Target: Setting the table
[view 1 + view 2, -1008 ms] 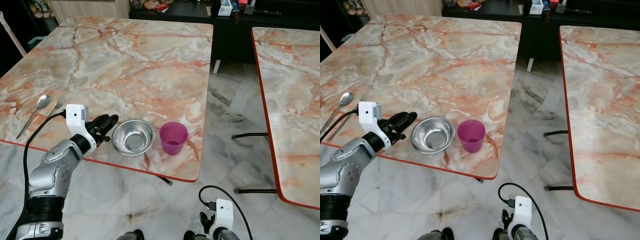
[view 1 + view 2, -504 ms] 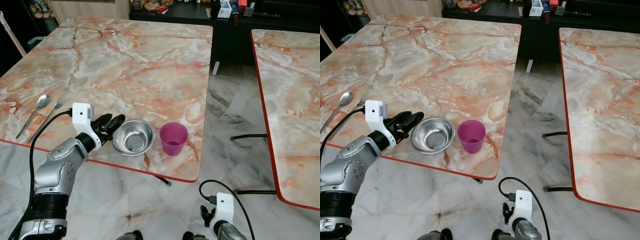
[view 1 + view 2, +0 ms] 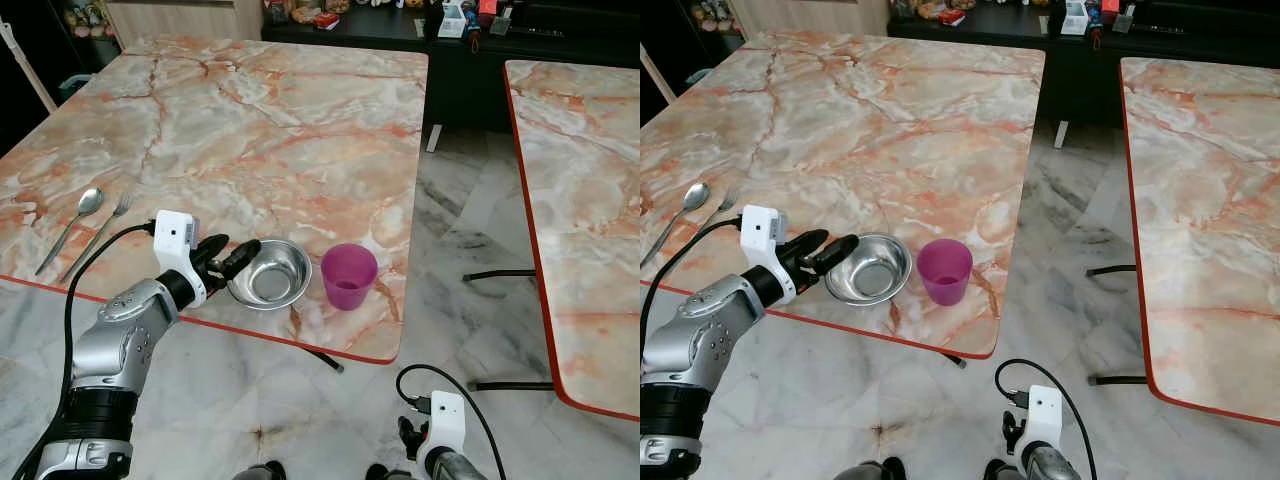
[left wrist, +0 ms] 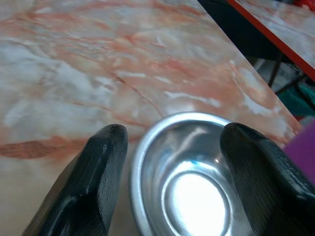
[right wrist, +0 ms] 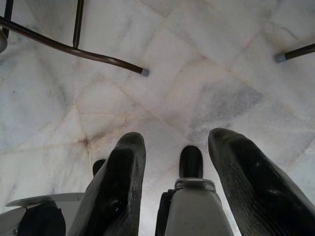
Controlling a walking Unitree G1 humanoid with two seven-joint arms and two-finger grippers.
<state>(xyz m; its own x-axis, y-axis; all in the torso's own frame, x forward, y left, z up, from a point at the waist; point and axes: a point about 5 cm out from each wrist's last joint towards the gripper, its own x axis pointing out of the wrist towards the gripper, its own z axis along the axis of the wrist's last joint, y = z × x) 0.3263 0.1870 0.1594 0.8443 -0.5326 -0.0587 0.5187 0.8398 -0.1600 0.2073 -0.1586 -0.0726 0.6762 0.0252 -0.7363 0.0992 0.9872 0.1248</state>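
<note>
A steel bowl (image 3: pixel 270 274) sits near the front edge of the marble table (image 3: pixel 260 130), with a purple cup (image 3: pixel 348 277) just to its right. My left gripper (image 3: pixel 232 258) is open at the bowl's left rim. In the left wrist view its black fingers (image 4: pixel 98 167) stand on either side of the near part of the bowl (image 4: pixel 197 187), not closed on it. A spoon (image 3: pixel 72 224) and a fork (image 3: pixel 102 228) lie side by side at the table's left edge. My right gripper (image 5: pixel 177 137) hangs low over the floor, open and holding nothing.
A second marble table (image 3: pixel 590 200) with a red edge stands to the right across a strip of tiled floor (image 3: pixel 450 200). Dark table legs (image 3: pixel 500 270) cross that floor. A dark cabinet (image 3: pixel 470 40) with small items runs along the back.
My left gripper has moved right along the table's front edge, from just short of the bowl to its left rim. The view has shifted slightly.
</note>
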